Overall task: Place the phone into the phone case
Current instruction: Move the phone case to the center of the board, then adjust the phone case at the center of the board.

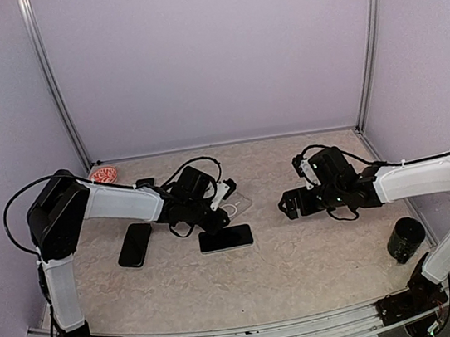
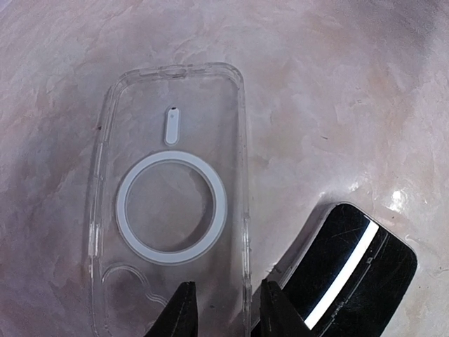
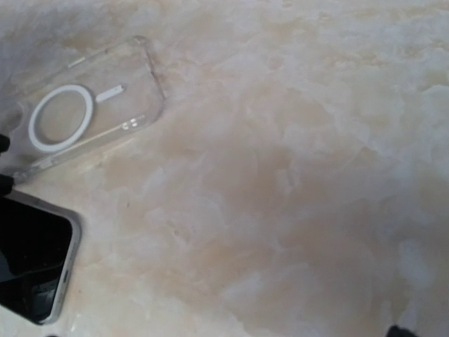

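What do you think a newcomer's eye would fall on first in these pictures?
First the clear phone case with its white ring, flat mid-table, one long edge between the parted fingers of the left gripper. Next the dark phone lying beside it, nearer the arms, and a second phone further left. The right gripper hangs empty to the right.

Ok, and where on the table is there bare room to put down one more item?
The widest bare patch is at the front, between the black phone and the black cylinder. The middle of the back edge is also bare. It is crowded around the left gripper: clear phone case, phone, another dark flat device.
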You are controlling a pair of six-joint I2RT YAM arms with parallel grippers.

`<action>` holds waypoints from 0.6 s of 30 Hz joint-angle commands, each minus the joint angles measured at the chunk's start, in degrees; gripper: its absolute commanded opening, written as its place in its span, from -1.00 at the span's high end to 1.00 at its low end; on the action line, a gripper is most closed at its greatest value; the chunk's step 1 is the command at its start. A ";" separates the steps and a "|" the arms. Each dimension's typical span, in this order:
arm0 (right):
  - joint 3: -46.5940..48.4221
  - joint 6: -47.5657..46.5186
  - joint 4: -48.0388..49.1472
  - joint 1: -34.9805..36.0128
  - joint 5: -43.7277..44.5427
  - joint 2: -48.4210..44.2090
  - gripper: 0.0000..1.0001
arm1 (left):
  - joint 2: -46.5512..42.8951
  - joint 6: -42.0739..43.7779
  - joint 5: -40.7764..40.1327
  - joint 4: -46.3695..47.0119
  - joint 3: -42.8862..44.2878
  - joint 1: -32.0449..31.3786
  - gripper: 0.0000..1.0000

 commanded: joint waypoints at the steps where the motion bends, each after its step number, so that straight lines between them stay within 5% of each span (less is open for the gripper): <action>1: -0.94 0.54 1.58 -0.33 -0.61 0.61 -0.99 | 0.40 -0.41 -0.79 -0.70 0.31 -0.49 0.34; 18: -1.64 1.03 2.46 -0.35 -1.55 0.87 -0.99 | -0.49 -3.45 -11.93 -2.53 0.07 0.43 0.33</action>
